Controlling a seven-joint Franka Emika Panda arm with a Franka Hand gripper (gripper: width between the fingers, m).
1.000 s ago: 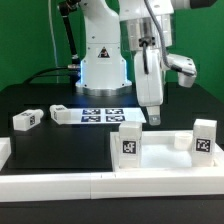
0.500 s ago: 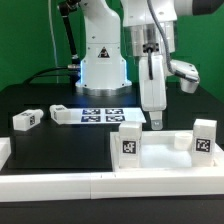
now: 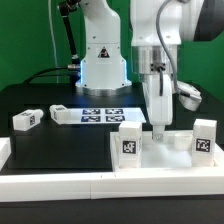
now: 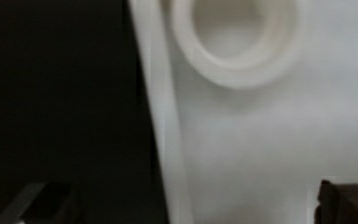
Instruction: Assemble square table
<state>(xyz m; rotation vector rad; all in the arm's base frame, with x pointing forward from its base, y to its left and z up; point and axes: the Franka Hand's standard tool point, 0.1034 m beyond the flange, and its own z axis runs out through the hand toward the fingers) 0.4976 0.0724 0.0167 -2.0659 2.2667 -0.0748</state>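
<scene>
White plastic is running along the near edge of the exterior view, where a long white border bar (image 3: 100,185) is lying across the front of the black table (image 3: 60,140). Just behind it, toward the exterior view's right, the white plastic square tray-like tabletop (image 3: 165,155) is sitting on the table. A short white tagged block leg (image 3: 129,144) is standing at its end on the exterior view's left, and a second tagged block leg (image 3: 204,139) is standing at the other end. Whether either is fastened to it cannot be told.

Between those two legs the two-finger gripper (image 3: 157,128) is pointing straight down, its tips hanging low at the tabletop's far side; contact cannot be judged. The white robot arm (image 3: 150,40) is reaching forward from behind and bending vertically down into it.

In the wrist view the jaws are standing wide apart around the gripper's (image 4: 190,205) centre, holding nothing. One dark fingertip (image 4: 34,200) is showing over the black table, and the other is showing over the tabletop (image 4: 247,130), so the tabletop's edge is running between them. A round moulded ring (image 4: 238,40) is showing in that white surface close by.

Farther back, on the exterior view's left, a third white block leg (image 3: 25,120) and a fourth white block leg (image 3: 60,112) are lying on the table, well apart from the gripper. Beside them the marker board (image 3: 100,115) is lying flat in front of the arm's base.
</scene>
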